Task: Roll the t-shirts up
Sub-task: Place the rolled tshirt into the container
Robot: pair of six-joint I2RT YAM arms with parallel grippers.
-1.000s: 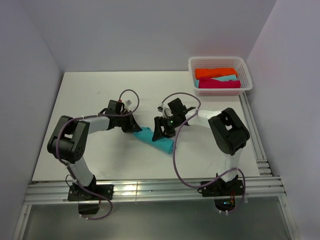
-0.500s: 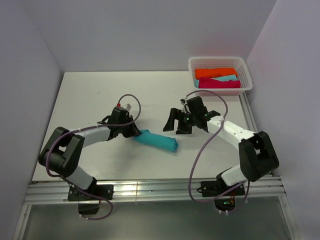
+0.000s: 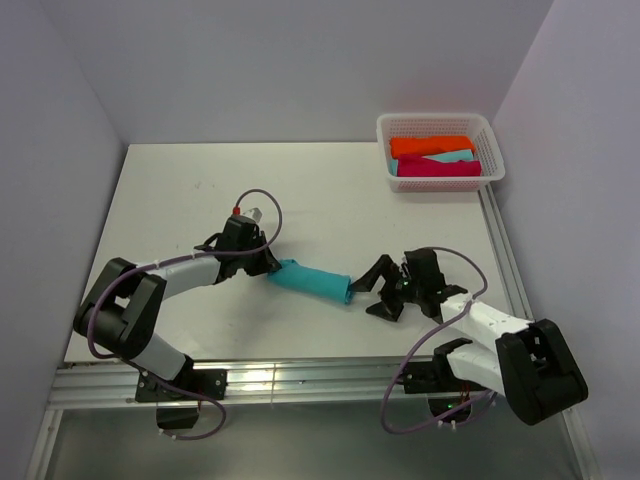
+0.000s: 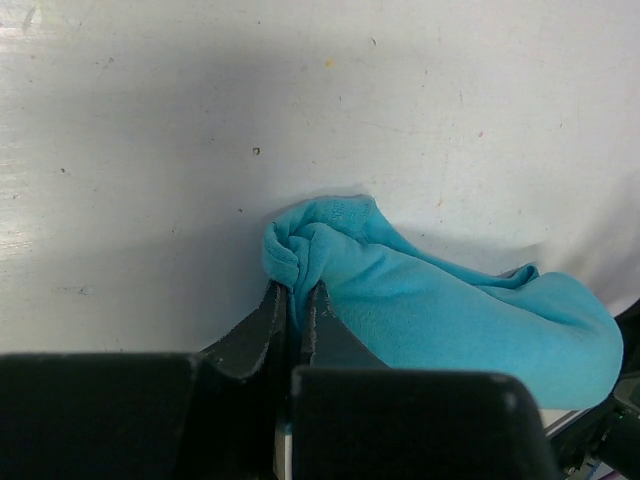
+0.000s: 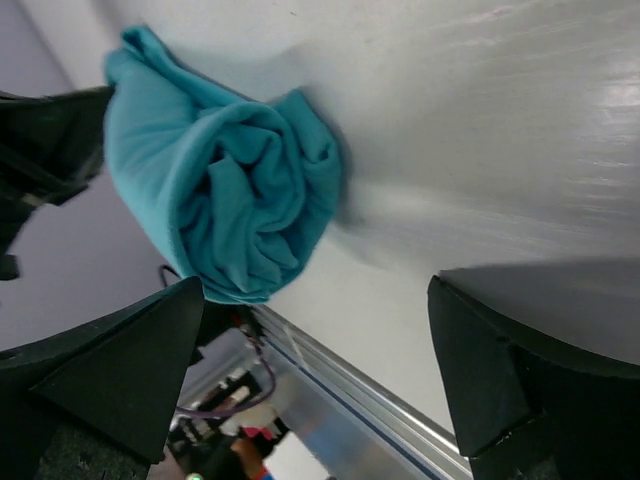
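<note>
Top external: far beyond my right gripper (image 3: 373, 295), the white basket (image 3: 436, 119) holds rolled t-shirts (image 3: 436, 157): orange, pale turquoise and magenta.
Left wrist: my left gripper (image 4: 292, 300) pinches the turquoise t-shirt (image 4: 450, 320) by its end.
Right wrist: my spread fingers (image 5: 110, 380) face its other end, not touching it.

The rolled t-shirt (image 3: 310, 281) lies on the table (image 3: 180, 200); basket (image 3: 436, 117) behind, to its right.
</note>
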